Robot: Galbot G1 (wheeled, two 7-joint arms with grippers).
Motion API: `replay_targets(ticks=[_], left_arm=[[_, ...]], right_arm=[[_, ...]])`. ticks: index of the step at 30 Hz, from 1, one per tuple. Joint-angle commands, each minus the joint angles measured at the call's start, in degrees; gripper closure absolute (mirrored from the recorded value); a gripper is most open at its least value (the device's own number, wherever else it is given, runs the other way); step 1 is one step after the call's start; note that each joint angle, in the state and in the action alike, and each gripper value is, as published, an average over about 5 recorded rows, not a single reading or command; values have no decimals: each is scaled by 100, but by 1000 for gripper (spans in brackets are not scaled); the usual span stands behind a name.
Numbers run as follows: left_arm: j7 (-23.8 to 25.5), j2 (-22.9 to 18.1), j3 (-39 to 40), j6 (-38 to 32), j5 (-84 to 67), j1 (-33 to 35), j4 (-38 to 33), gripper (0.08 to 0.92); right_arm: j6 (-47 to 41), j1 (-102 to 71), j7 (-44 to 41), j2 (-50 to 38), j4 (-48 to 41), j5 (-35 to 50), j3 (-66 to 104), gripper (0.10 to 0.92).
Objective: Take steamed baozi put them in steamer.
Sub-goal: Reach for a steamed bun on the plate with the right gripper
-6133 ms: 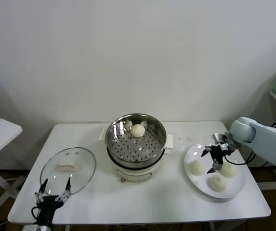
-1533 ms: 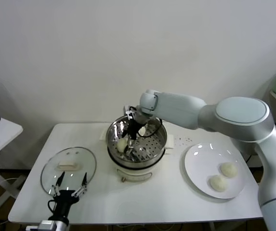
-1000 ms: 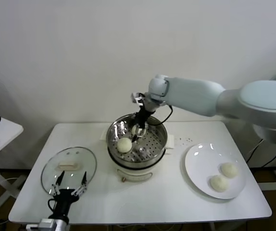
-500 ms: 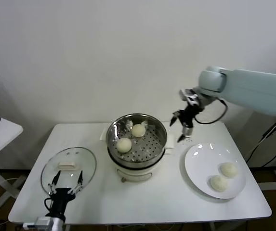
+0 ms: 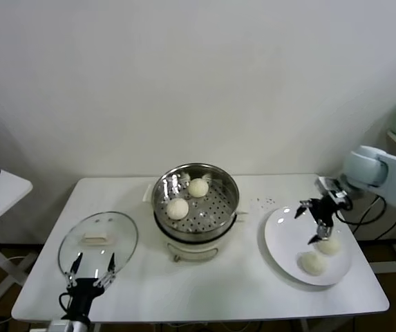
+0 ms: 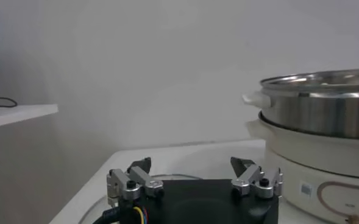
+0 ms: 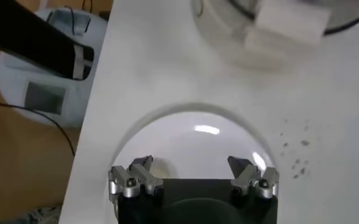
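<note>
While two baozi lie in the steamer, the right gripper, jaws wide apart and empty, hangs over the plate w/ two more. Next, I judge: lower onto the nearer bun & close. Left gripper is parked, spread, near the lid.

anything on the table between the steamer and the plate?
Head view: bare table between the steamer and the plate, apart from a few dark specks near the far edge.
</note>
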Motion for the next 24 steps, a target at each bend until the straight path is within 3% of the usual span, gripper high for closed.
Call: replay_targets(ticks=[1,24], left_arm=[[3,-30,-16,-31,42,99,20,177],[21,-46,-30,-143,35,108,217,177]], right_arm=[[114,-1768,9,-622,-2,-1005,1247,203],[147,-2290,354,52,-550,-1101,1643,203]])
